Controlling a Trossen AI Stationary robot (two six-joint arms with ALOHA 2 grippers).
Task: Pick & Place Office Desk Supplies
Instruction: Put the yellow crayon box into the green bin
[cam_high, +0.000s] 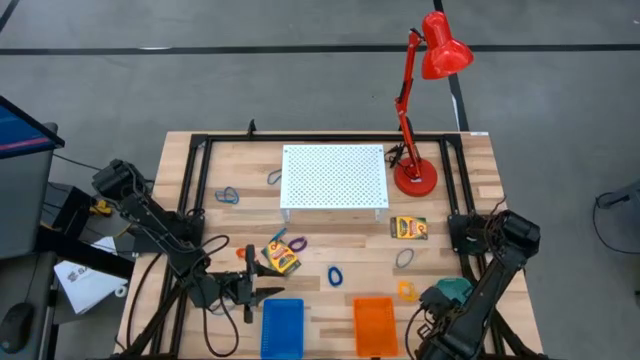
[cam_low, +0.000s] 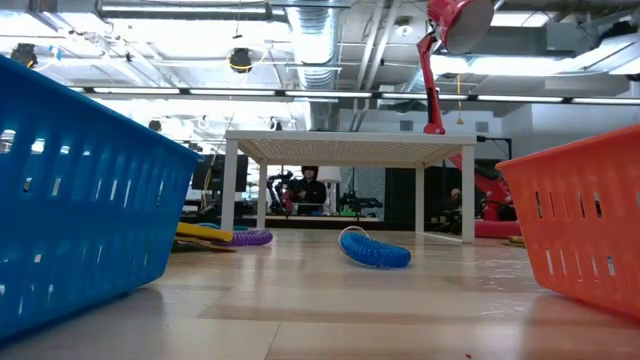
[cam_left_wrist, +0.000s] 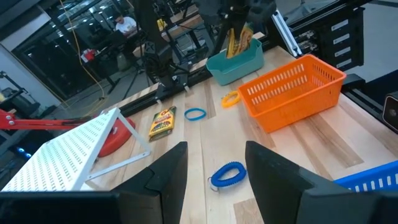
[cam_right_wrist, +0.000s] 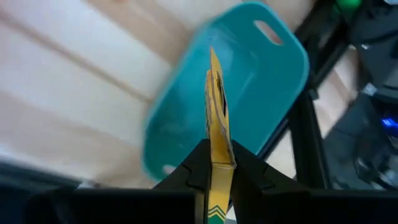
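My right gripper (cam_right_wrist: 217, 163) is shut on a yellow-green crayon box (cam_right_wrist: 214, 106), seen edge-on above a teal bin (cam_right_wrist: 261, 81) at the table's near right; the left wrist view shows the box (cam_left_wrist: 239, 40) over that bin (cam_left_wrist: 236, 65). My left gripper (cam_left_wrist: 217, 186) stands open near the front left (cam_high: 262, 290), holding nothing, a blue loop (cam_left_wrist: 229, 175) on the table ahead of it. Two more crayon boxes (cam_high: 408, 228) (cam_high: 281, 255) lie flat on the table. Loops lie scattered: blue (cam_high: 335, 275), purple (cam_high: 297, 243), grey (cam_high: 404, 258), yellow (cam_high: 407, 291). My right gripper pinches one end of the crayon box (cam_right_wrist: 217, 158) between its two fingers, across its flat faces. The fingers come from above, slanting down. The rest of the box sticks out past the fingertips toward the teal bin, lifted clear of it.
A blue basket (cam_high: 282, 327) and an orange basket (cam_high: 375, 325) stand at the near edge. The white perforated stand (cam_high: 333, 177) and the red lamp (cam_high: 415, 175) occupy the far middle. More loops (cam_high: 228, 195) (cam_high: 274, 177) lie far left. People show beyond the table.
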